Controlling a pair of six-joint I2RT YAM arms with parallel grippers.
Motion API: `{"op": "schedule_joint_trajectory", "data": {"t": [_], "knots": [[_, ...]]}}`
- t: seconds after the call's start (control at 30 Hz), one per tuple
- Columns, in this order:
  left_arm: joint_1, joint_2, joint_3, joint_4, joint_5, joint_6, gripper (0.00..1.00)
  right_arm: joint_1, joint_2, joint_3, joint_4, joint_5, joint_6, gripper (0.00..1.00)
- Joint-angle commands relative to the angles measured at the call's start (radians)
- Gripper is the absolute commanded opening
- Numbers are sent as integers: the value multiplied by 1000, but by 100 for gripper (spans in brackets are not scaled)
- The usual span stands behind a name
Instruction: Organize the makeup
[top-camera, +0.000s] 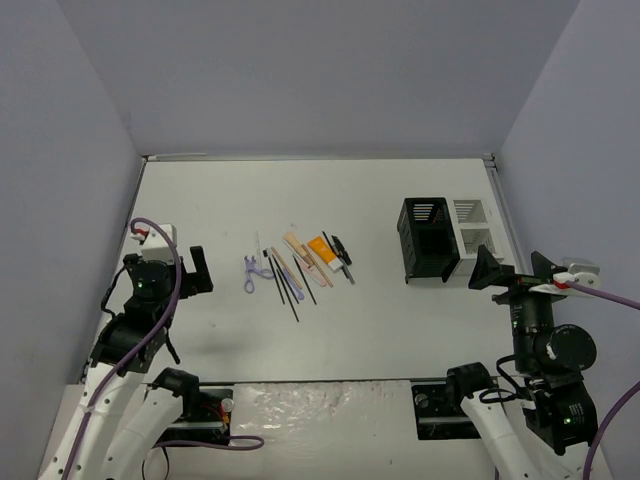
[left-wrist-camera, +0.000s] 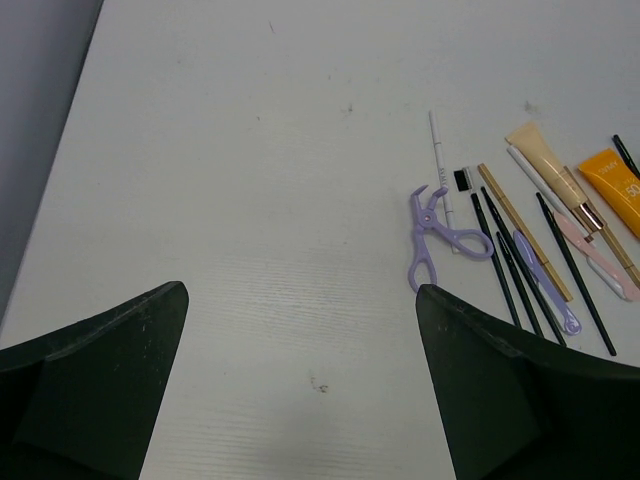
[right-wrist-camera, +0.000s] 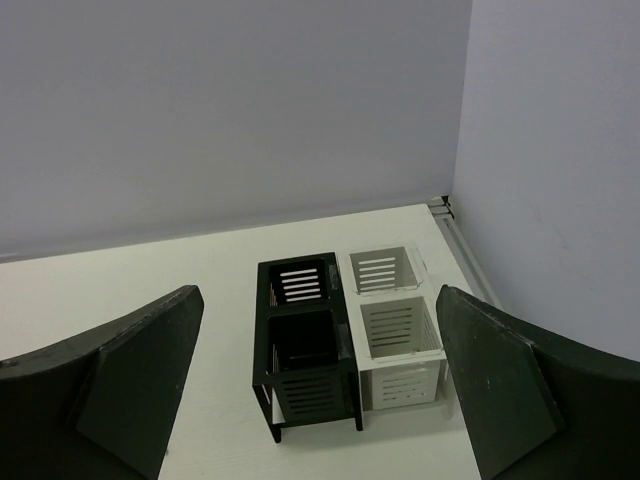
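The makeup (top-camera: 298, 265) lies in a loose row at mid-table. It includes a lavender scissor-like tool (left-wrist-camera: 432, 238), thin black pencils (left-wrist-camera: 520, 275), a beige tube (left-wrist-camera: 548, 165) and an orange tube (left-wrist-camera: 615, 185). My left gripper (top-camera: 170, 270) hovers open to the left of the row, with only bare table between its fingers (left-wrist-camera: 302, 295). The lavender tool (top-camera: 255, 272) is the item nearest to it. My right gripper (top-camera: 512, 268) is open and holds nothing. It faces the compartment holder from the near right (right-wrist-camera: 320, 292).
The holder has a black half (right-wrist-camera: 315, 395) and a white half (right-wrist-camera: 410, 380), each with two open compartments, and stands at the right (top-camera: 430, 240). Grey walls close the table on three sides. A metal rail (right-wrist-camera: 462, 245) runs along the right edge.
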Motion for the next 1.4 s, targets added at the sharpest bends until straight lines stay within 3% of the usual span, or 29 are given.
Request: {"op": "schedule_joint_trajectory", "data": {"t": [0.0, 0.2, 0.47, 0.87, 1.03, 1.37], "knots": [[6, 96, 80, 25, 60, -47, 97, 3, 34, 29, 35, 17, 12, 100], [6, 287, 157, -37, 131, -106, 97, 3, 22, 21, 28, -27, 20, 100], [3, 524, 203, 9, 230, -188, 97, 3, 75, 12, -1, -110, 55, 100], [-74, 840, 273, 139, 157, -297, 97, 5, 20, -40, -18, -73, 91, 100], [-75, 968, 315, 177, 133, -301, 87, 5, -23, -64, -16, -66, 90, 100], [-68, 1062, 371, 193, 86, -280, 75, 8, -104, -114, -8, -36, 102, 100]]}}
